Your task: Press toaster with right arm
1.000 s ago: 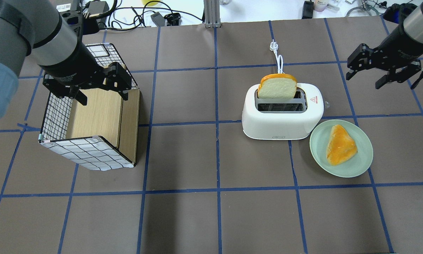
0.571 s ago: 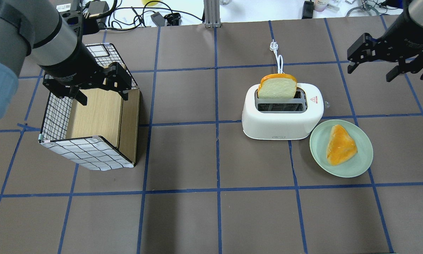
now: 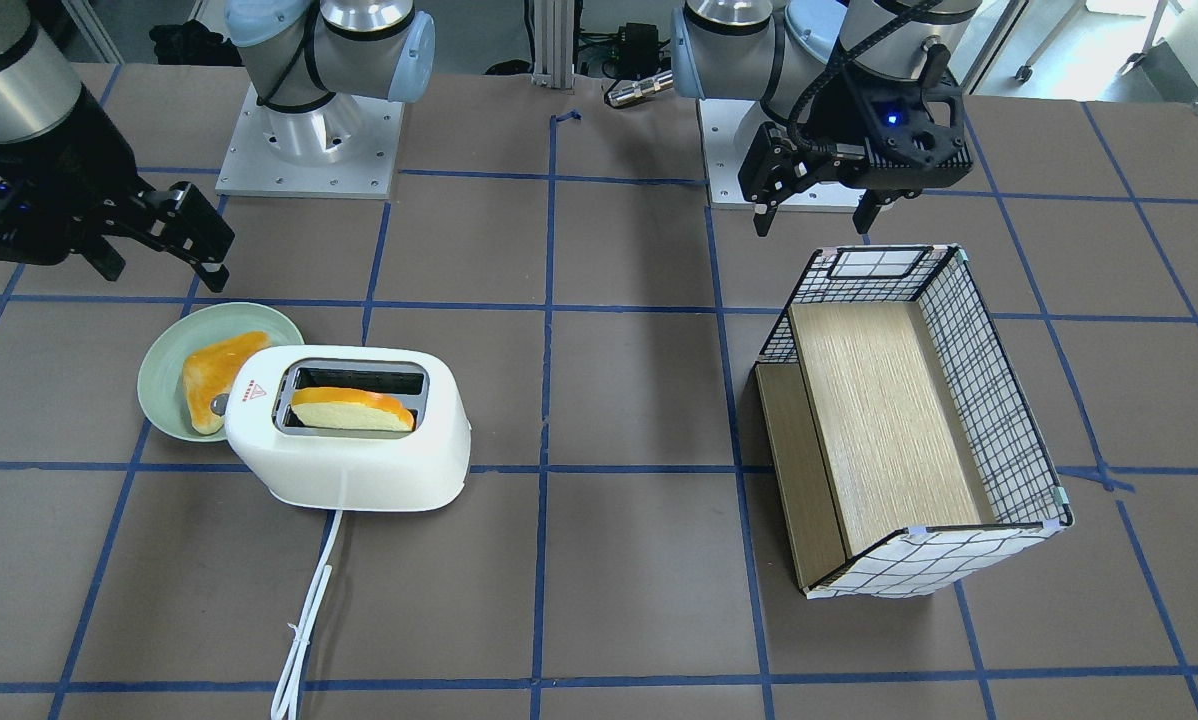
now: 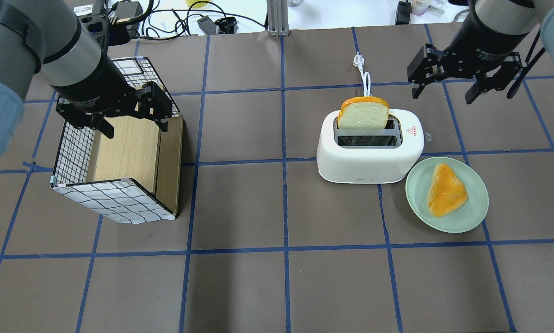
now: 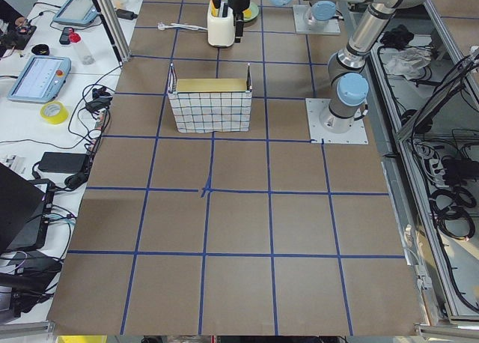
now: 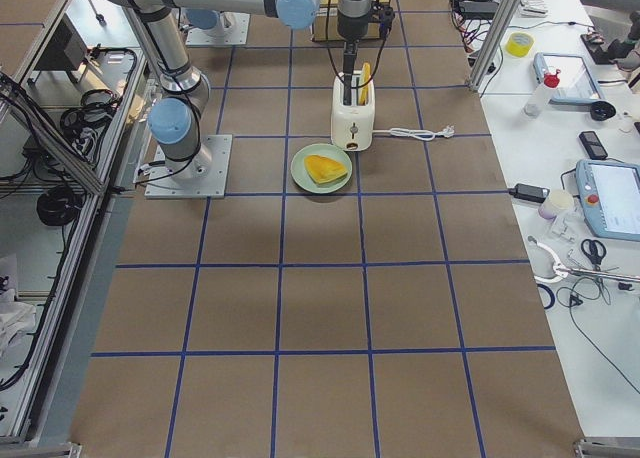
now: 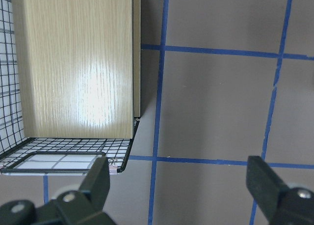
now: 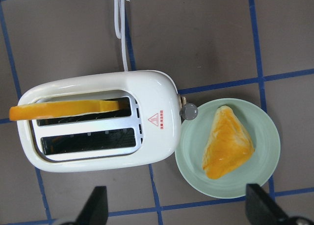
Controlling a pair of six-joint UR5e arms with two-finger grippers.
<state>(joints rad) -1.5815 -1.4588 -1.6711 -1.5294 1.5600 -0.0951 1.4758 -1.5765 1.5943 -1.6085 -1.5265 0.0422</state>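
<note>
The white two-slot toaster [image 4: 369, 159] stands right of centre on the table, with a slice of bread [image 4: 364, 113] upright in its far slot. Its small silver lever knob [image 4: 427, 137] sticks out of the right end, by the red triangle sticker. The toaster also shows in the front view [image 3: 354, 475] and the right wrist view [image 8: 162, 87], and so does the knob [image 8: 189, 111]. My right gripper [image 4: 443, 95] is open and empty, in the air beyond and right of the toaster; it also shows in the front view [image 3: 164, 265]. My left gripper [image 4: 136, 127] is open and empty above the basket.
A pale green plate [image 4: 448, 224] with a triangular pastry [image 4: 446, 189] sits just right of the toaster, close to the knob. A wire-grid basket with a wooden insert [image 4: 120, 199] stands at the left. The toaster's white cord [image 4: 364, 76] trails to the far side.
My right arm has swung left, bringing its open gripper closer to the toaster's knob end. The left arm, toaster, bread and plate have not moved.
</note>
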